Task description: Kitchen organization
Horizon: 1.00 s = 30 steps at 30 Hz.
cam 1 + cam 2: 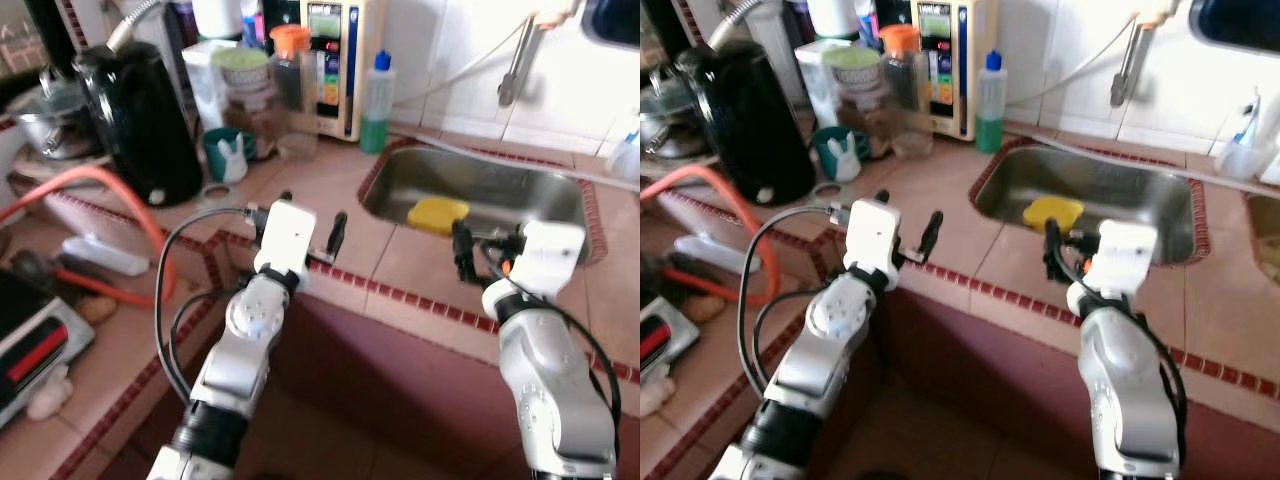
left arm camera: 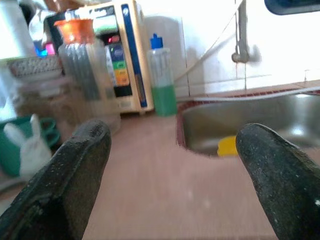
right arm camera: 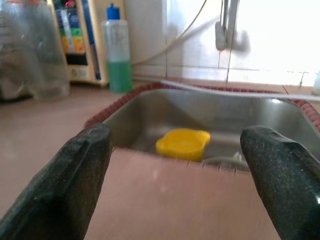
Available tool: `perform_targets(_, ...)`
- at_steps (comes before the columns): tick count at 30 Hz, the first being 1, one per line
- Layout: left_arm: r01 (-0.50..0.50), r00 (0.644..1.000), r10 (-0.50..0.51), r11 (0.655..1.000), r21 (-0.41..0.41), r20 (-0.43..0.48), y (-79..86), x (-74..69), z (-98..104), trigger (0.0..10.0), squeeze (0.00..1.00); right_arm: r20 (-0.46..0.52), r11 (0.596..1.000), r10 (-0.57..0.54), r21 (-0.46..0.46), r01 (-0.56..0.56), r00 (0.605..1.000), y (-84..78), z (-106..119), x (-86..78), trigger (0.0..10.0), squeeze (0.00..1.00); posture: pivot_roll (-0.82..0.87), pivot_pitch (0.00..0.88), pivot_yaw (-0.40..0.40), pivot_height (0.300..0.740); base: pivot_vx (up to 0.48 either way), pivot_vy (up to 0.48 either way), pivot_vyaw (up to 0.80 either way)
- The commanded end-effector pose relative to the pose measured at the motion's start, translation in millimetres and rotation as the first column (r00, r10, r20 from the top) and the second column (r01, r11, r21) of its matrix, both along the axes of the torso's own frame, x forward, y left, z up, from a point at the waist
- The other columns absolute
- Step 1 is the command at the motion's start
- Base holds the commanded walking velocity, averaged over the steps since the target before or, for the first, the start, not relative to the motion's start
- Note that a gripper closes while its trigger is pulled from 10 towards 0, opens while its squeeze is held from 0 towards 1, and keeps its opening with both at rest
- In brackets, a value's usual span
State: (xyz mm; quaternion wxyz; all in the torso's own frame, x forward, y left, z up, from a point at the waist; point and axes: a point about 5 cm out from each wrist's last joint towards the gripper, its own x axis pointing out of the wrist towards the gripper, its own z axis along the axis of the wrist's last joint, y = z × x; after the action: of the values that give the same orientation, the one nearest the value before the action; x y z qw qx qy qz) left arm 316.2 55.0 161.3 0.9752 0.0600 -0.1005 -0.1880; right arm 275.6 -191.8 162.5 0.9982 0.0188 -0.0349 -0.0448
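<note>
Tiled bench [image 1: 330, 190] with dark red border ran along the wall, cluttered toward the robot's left. Steel sink [image 1: 500, 190] sat sunk into it, near the right arm. Black kettle [image 1: 140, 120] stood at far left, an orange hose [image 1: 110, 190] curling in front of it. Clear jar with orange lid [image 1: 290, 65] and green-liquid bottle [image 1: 377, 105] stood against the wall by a beige appliance [image 1: 335, 60]. Yellow cup [image 3: 183, 143] lay in the sink. Left pincer [image 1: 310, 225] hovered over the bench edge, fingers apart, holding nothing. Right pincer [image 3: 180, 165] sat at the sink's near rim, fingers apart, empty, facing the cup.
</note>
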Motion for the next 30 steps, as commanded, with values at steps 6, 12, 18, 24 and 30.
perform_targets(6,-0.001,1.0,0.001,1.0,-0.005,-0.005,2.7,2.4,1,10.0,0.0,0.024,1.0,0.008,-0.001,-0.008,1.0,0.6,7,2.3,10.0,0.0,0.01,0.0,0.025,0.74,0.0,0.0,0.0)
perform_targets(12,0.007,1.0,-0.007,1.0,-0.02,-0.009,2.0,2.9,3,10.0,0.0,0.028,1.0,0.007,-0.003,-0.007,1.0,1.4,7,2.4,10.0,0.0,0.01,0.0,0.024,0.74,0.0,0.0,0.0)
perform_targets(18,0.006,1.0,-0.007,1.0,-0.027,-0.014,1.3,4.0,3,10.0,0.0,0.029,1.0,0.01,-0.007,-0.01,1.0,1.4,8,2.7,10.0,0.0,0.01,0.0,0.021,0.74,0.0,0.0,0.0)
perform_targets(24,-0.007,0.997,0.006,1.0,-0.017,-0.073,3.7,5.9,-11,10.0,0.0,0.016,1.0,0.011,-0.015,-0.011,1.0,0.6,3,2.9,10.0,0.0,0.01,0.0,0.018,0.74,0.0,0.0,0.0)
perform_targets(30,-0.016,0.98,0.02,1.0,0.024,-0.198,16.4,2.3,-51,10.0,0.0,-0.051,0.998,0.013,-0.061,-0.016,0.999,-3.3,-21,-4.0,10.0,0.0,0.01,0.0,0.016,0.74,0.0,0.0,0.0)
